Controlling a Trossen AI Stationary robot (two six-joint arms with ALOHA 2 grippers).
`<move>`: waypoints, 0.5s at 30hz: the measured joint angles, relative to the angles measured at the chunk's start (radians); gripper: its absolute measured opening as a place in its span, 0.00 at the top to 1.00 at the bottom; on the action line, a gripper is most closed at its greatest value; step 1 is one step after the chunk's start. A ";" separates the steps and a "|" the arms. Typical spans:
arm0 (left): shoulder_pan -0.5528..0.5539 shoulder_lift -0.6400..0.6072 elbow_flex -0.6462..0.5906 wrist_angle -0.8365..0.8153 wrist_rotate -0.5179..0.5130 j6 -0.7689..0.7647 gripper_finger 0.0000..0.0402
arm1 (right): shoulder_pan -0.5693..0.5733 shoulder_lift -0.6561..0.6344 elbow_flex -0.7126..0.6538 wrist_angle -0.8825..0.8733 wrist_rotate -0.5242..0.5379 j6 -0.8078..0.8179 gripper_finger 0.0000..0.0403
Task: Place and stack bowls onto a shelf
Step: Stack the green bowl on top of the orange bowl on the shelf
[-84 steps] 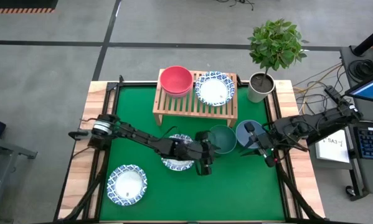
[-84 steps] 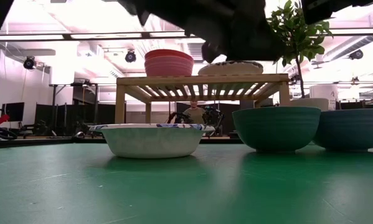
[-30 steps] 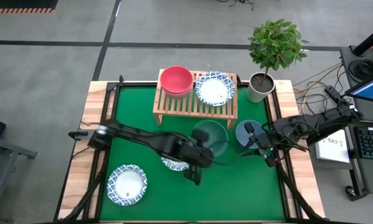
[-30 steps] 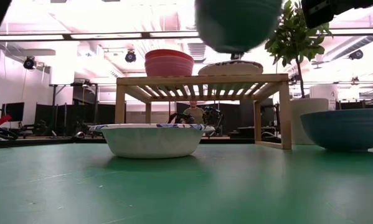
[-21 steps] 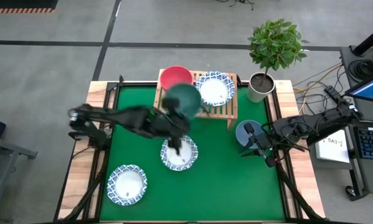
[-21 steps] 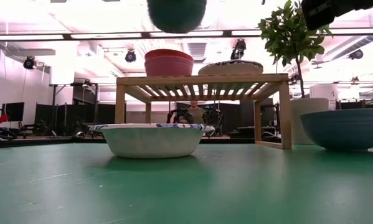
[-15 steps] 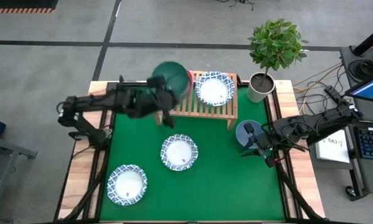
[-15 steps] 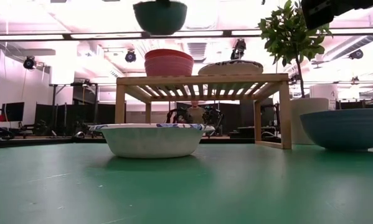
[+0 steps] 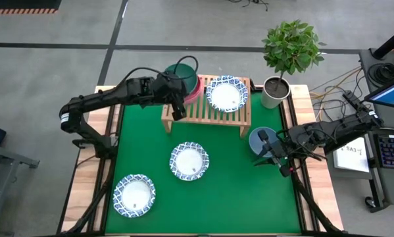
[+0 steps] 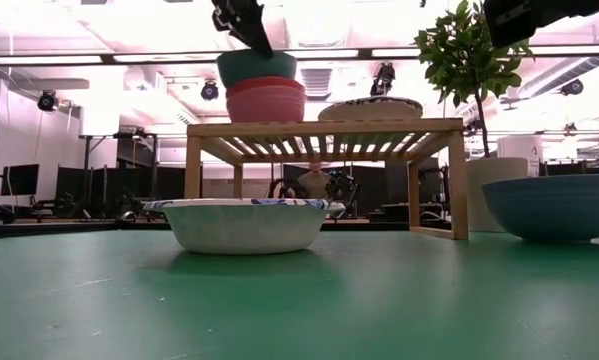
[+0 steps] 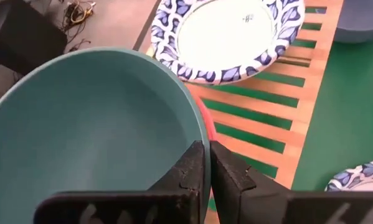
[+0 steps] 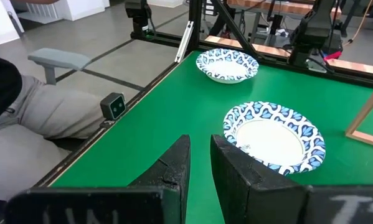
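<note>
The teal-green bowl [image 9: 184, 72] sits on top of the red and pink bowls [image 10: 266, 100], which stand on the left end of the wooden shelf [image 9: 210, 113]. My left gripper [image 11: 206, 163] is shut on its rim, above the stack [image 10: 241, 20]. A white blue-rimmed bowl [image 9: 226, 93] rests on the shelf's right part. Two more white bowls [image 9: 189, 160] [image 9: 134, 195] lie on the green mat. The blue bowl [image 9: 262, 139] stands on the mat at the right, beside my right gripper [image 9: 279, 163]. That gripper is slightly open and holds nothing. My left gripper pinches the teal-green bowl's rim [image 11: 195, 134], one finger inside the bowl and one outside. The fingers come from above, slanting down from the table's near left. The bowl stands mouth up, its bottom nested in the red bowl [image 11: 206, 121].
A grey plant pot [image 9: 275, 91] with a small tree stands at the shelf's right end. The mat's near right part is bare green. A person [image 12: 24, 106] sits beyond the table's edge in the right wrist view.
My left gripper has picked the teal-green bowl up off the mat, right of its middle, and carried it toward the far left. It has lowered the bowl onto the red and pink stack on the shelf. The bowl has stayed in its hold since it was picked up.
</note>
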 joint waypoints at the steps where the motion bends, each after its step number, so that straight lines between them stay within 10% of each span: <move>1: 0.000 0.001 0.000 0.007 0.002 0.000 0.99 | 0.000 0.000 0.000 0.000 0.000 0.000 0.87; 15: 0.002 0.058 -0.002 0.082 0.035 0.012 0.94 | 0.000 0.000 -0.002 0.001 0.000 0.005 0.87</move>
